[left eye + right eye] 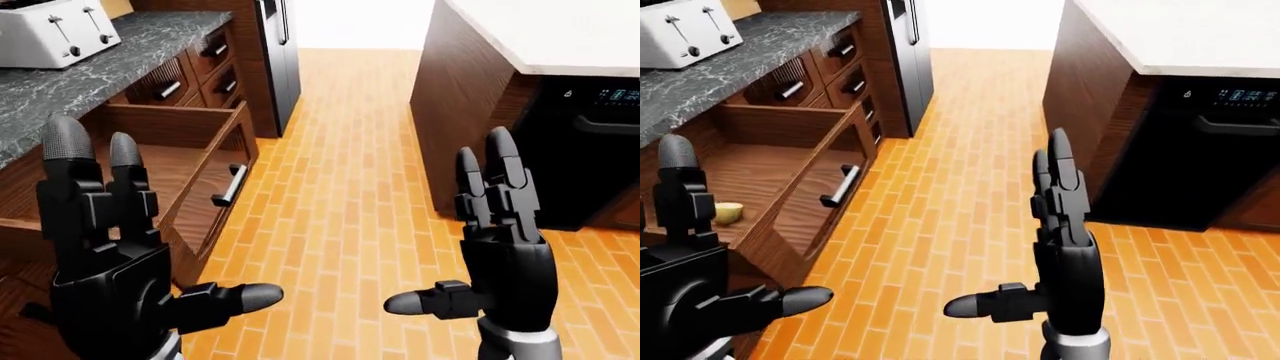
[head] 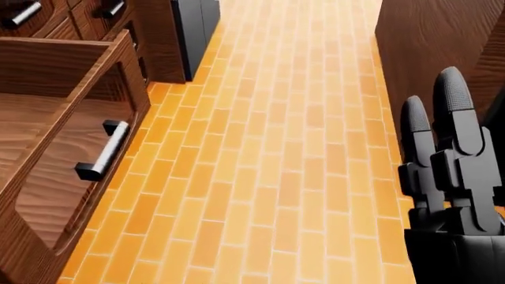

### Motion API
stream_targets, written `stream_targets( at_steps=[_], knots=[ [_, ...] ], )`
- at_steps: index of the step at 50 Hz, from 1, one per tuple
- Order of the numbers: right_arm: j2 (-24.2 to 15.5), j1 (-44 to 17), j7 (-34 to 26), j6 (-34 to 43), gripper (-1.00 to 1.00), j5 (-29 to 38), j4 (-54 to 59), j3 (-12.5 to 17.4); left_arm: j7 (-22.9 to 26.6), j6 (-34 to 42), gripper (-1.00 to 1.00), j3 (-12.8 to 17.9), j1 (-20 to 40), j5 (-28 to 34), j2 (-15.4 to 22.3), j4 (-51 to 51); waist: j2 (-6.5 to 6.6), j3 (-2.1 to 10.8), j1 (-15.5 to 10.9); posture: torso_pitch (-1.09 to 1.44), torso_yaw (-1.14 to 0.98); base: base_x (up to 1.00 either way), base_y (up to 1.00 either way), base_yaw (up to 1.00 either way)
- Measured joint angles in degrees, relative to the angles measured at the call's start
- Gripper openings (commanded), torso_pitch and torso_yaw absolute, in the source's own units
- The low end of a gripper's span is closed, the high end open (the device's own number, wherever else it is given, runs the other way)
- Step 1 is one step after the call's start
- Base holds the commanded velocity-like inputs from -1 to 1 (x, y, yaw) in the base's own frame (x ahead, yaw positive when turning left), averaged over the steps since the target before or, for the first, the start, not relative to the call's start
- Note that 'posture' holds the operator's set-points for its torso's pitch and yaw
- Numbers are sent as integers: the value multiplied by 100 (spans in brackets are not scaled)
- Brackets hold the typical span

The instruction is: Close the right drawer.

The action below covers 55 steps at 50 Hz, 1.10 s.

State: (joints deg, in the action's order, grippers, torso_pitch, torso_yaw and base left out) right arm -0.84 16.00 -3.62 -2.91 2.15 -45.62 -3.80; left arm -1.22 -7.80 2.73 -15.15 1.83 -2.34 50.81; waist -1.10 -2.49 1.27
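Right hand [image 1: 505, 247] is standing upright at the lower right of the left-eye view, 2 fingers pointing up and spread slightly, thumb sticking out toward the view's left; it is gripping nothing and hanging over the brick floor [image 1: 340, 172]. Left hand [image 1: 110, 262] is showing at the lower left of the same view, fingers likewise raised and apart, thumb pointing right, also holding nothing.

The right drawer [image 1: 190, 172] is sitting pulled out under the grey stone counter [image 1: 100, 60] on the left of the eye views, its wooden front panel jutting over the floor. Its silver bar handle [image 1: 229, 185] with black ends is facing the aisle, well apart from both hands. In the right-eye view a small pale yellowish object [image 1: 728, 212] is lying on the drawer bottom; what it is cannot be told.

A toaster [image 1: 50, 30] is standing on the counter at top left. A dark island [image 1: 470, 97] with a white top is filling the right side, an oven [image 1: 590, 142] set into it. A dark fridge [image 1: 278, 52] is standing at the end of the cabinet row.
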Motion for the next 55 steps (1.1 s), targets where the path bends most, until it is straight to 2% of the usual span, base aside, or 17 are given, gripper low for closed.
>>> stream_targets(
  at_steps=[3, 5, 6, 9, 13, 19, 21, 23, 25, 29, 32, 36, 45, 47, 50, 51, 55],
  knots=[
    [-7, -5, -2, -68, 100, -7, -53, 4, 7, -55, 100, -24, 8, -3, -2, 64, 261, -58, 26, 0, 0, 0, 48, 0],
    [-8, -15, -4, -82, 100, -9, -57, 1, 8, -66, 100, -18, 9, -1, 1, 68, 528, -7, 5, 0, 0, 0, 48, 0],
    [35, -24, -15, -86, 100, -6, -19, -42, -6, -60, 100, 30, 18, -4, 34, 26, 536, 15, -48, 0, 0, 0, 48, 0],
    [29, 12, -56, -34, 100, -4, 103, -116, -39, 0, 100, 86, -37, -13, 24, -61, 433, -3, -132, 0, 0, 0, 47, 0],
    [17, 4, -46, -36, 100, -5, 39, -62, -33, -13, 100, 43, -15, -16, 19, -10, 132, -35, -117, 0, 0, 0, 47, 0],
    [14, -21, -55, -120, 100, -15, -14, -82, -32, -47, 100, 36, -21, -14, 22, 15, -191, -72, -96, 0, 0, 0, 47, 0],
    [-18, -14, -47, -133, 100, -24, 78, -6, -12, -61, 100, -29, -19, -8, -10, -44, -99, -83, 3, 0, 0, 0, 48, 0],
    [-9, 44, -32, -87, 100, -22, 176, 22, 10, -22, 100, -44, -45, -4, 2, -113, -157, -20, 11, 0, 0, 0, 48, 0],
    [-8, 39, -25, -42, 100, -17, 145, 5, 10, 4, 100, -17, -34, -7, 5, -76, -142, 34, -2, 0, 0, 0, 48, 0],
    [-10, 6, -21, -112, 100, -9, -9, -30, 10, -71, 100, -25, -3, -14, 2, 38, 193, -64, 17, 0, 0, 0, 47, 0],
    [12, -3, -20, -142, 100, 4, 4, -67, 7, -90, 100, 4, 1, -19, 25, 36, 531, 12, -38, 0, 0, 0, 47, 0],
    [13, 44, -72, -60, 100, 18, 152, -153, -40, -26, 100, 59, -51, -20, 23, -105, 329, -20, -135, 0, 0, 0, 48, 0],
    [4, 2, -52, -125, 100, 15, -21, -122, -35, -58, 100, 15, -18, -8, 27, 18, -186, -77, -73, 0, 0, 0, 48, 0],
    [-26, 7, -43, -138, 100, 7, 56, -55, -18, -64, 100, -49, -21, -2, -5, -32, -99, -80, 21, 0, 0, 0, 48, 0],
    [-24, 66, -31, -112, 100, -8, 205, -4, 3, -10, 100, -69, -54, 6, 7, -107, -165, 26, 11, 0, 0, 0, 45, 0],
    [-26, 62, -32, -122, 100, -6, 200, -6, 1, -7, 100, -63, -47, 6, 9, -82, -126, 40, 1, 0, 0, 4, 40, 0],
    [-25, 44, -41, -240, 100, 9, 103, -38, 2, -89, 100, -84, -33, 5, 10, 24, 302, -100, 41, 0, 0, 7, 36, 0]
  ],
)
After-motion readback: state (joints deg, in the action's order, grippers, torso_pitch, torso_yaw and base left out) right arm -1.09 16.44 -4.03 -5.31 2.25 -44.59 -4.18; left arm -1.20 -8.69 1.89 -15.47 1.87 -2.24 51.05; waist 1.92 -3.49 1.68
